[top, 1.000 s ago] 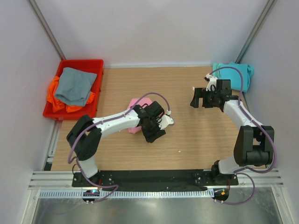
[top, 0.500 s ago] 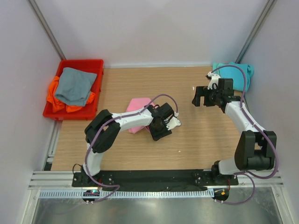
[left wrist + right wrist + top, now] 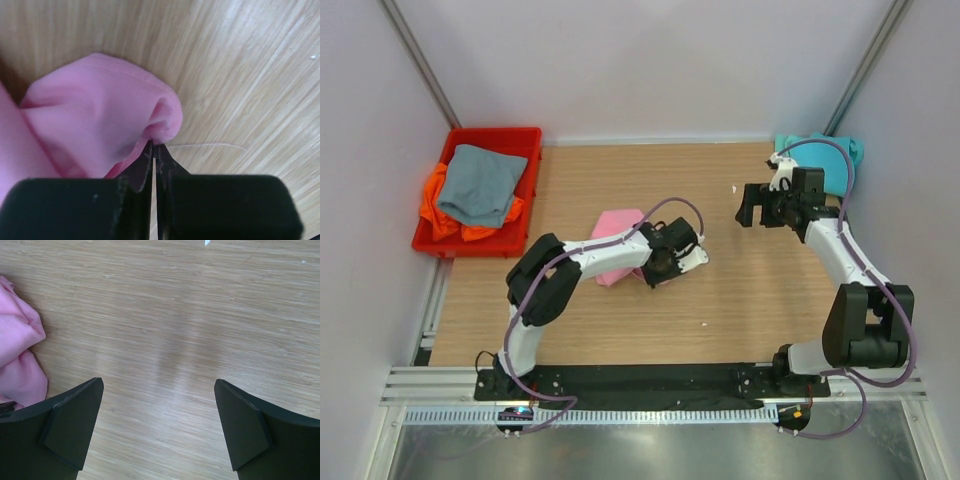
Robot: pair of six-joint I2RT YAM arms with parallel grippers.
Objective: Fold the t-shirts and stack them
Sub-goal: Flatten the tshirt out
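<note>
Smooth pale wood grain on the tabletop, with a faint sheen. Soft matt cloth for the pink t-shirt, hem stitched (one loose thread beside it). Matt black plastic on the left gripper and right gripper. Glossy red plastic for the bin; dull cloth for the grey t-shirt and orange t-shirt. Brushed metal plate at the near edge.

The middle t-shirt lies on the table, just left of centre. My left gripper sits at its near right edge, clamped on the cloth. My right gripper hangs over the table's far right part, well apart from that shirt. Behind it, the corner t-shirt lies in the far right corner. The bin stands at the far left corner; in it the upper t-shirt lies on the lower t-shirt.
</note>
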